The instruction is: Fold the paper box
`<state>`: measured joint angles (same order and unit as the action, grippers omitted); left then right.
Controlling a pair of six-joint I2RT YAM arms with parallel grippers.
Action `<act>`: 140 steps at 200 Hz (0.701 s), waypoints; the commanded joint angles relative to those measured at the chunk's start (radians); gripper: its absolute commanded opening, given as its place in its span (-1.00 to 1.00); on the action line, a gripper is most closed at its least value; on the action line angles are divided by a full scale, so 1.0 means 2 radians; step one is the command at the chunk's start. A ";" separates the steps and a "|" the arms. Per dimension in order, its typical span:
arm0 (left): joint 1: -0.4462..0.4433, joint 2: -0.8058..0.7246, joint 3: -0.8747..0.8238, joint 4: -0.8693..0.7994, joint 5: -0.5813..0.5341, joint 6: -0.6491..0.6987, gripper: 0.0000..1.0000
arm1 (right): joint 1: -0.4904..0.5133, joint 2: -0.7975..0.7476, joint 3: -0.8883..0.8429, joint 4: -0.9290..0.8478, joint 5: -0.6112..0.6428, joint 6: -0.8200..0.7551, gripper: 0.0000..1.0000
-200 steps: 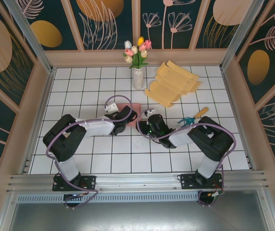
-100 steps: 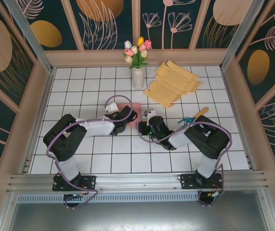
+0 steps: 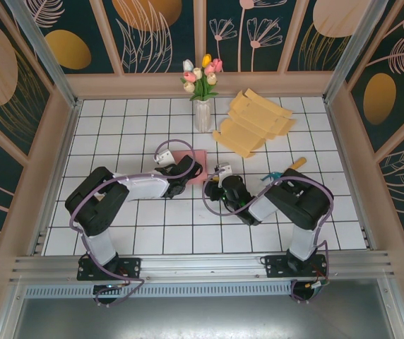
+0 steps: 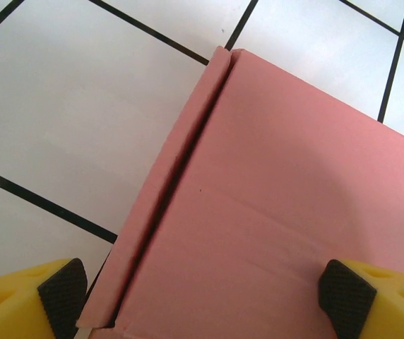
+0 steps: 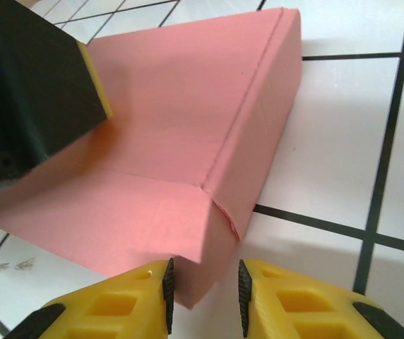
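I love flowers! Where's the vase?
In the top view, the vase stands at the back of the table near the middle, just left of the yellow cardboard and behind the pink box.

The left arm (image 3: 110, 201) and the right arm (image 3: 297, 205) are made alike, with bulky black joint housings and white covers on the links between them. A thin purple cable (image 3: 161, 143) runs in loose loops along each arm. Each arm stands on a black base (image 3: 107, 267). The fingers (image 5: 272, 279) are bright yellow plastic with square hollow pockets, and they carry black pads (image 4: 64, 286).
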<state>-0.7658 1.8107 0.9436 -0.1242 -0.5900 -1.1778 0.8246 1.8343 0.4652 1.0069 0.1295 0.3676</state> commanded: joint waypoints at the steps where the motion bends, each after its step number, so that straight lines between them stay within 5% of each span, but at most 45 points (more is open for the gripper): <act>1: 0.009 0.058 -0.032 -0.117 0.033 0.030 0.78 | -0.004 0.035 -0.018 -0.026 0.030 -0.017 -0.36; 67: 0.009 0.073 -0.030 -0.120 0.025 0.027 0.78 | -0.004 0.035 -0.010 -0.018 0.023 -0.015 -0.34; 140: 0.009 0.086 -0.032 -0.109 0.033 0.030 0.76 | -0.005 0.024 0.070 -0.161 0.041 0.017 -0.33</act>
<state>-0.7647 1.8576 0.9588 -0.0807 -0.6468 -1.1786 0.8223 1.8759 0.5377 0.9295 0.1711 0.3504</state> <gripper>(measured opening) 0.882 0.332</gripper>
